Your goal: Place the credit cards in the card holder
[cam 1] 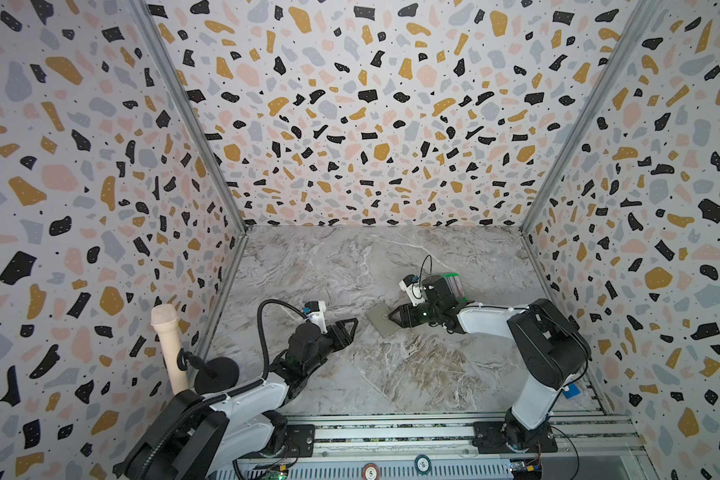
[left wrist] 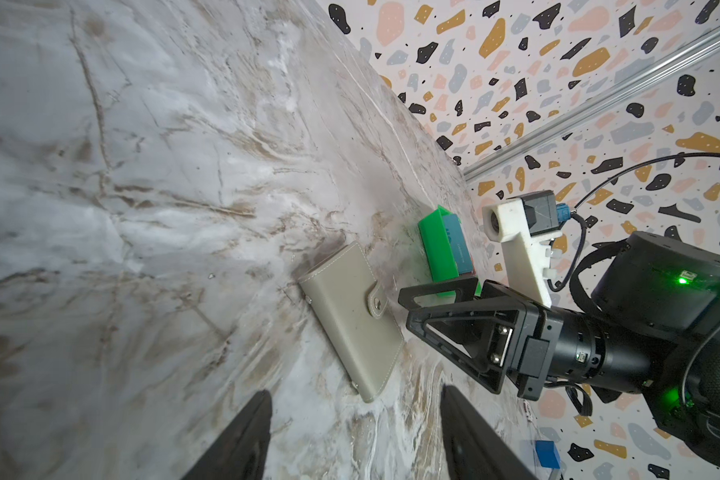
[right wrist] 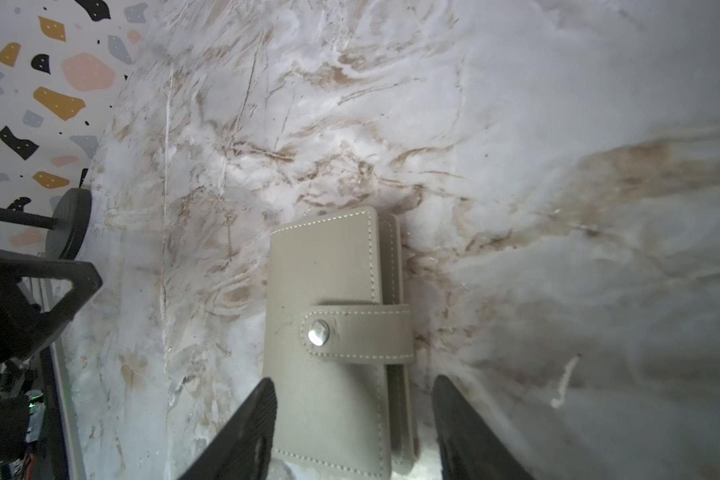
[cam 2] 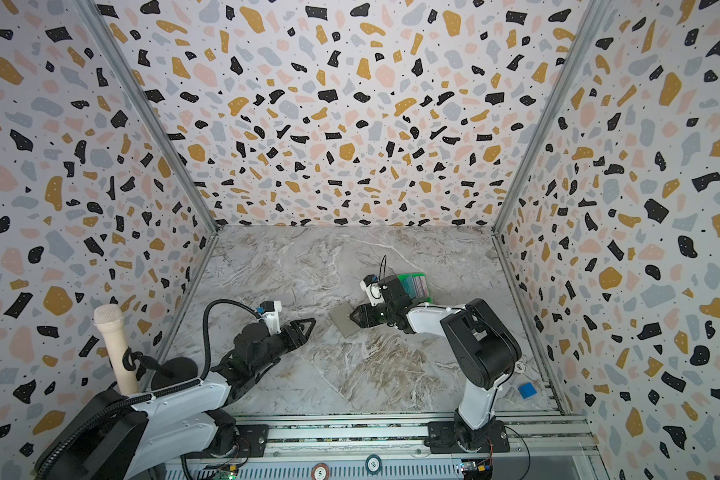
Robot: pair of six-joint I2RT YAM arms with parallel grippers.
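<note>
Two grippers, both spread open with nothing held. Flat on the marble table point(cam 1: 433, 374), snapped closed (strap and round button facing up): the card holder point(cam 1: 380, 321), near mid-table. At its three o'clock edge, the right gripper point(cam 1: 391, 316), spread fingers framing the strap side in the right wrist view; contact not discernible. At its nine o'clock, clear of it, the left gripper point(cam 1: 353, 326). At its two o'clock, the credit cards point(cam 1: 456, 286), upright in a green tray point(cam 1: 447, 275).
</note>
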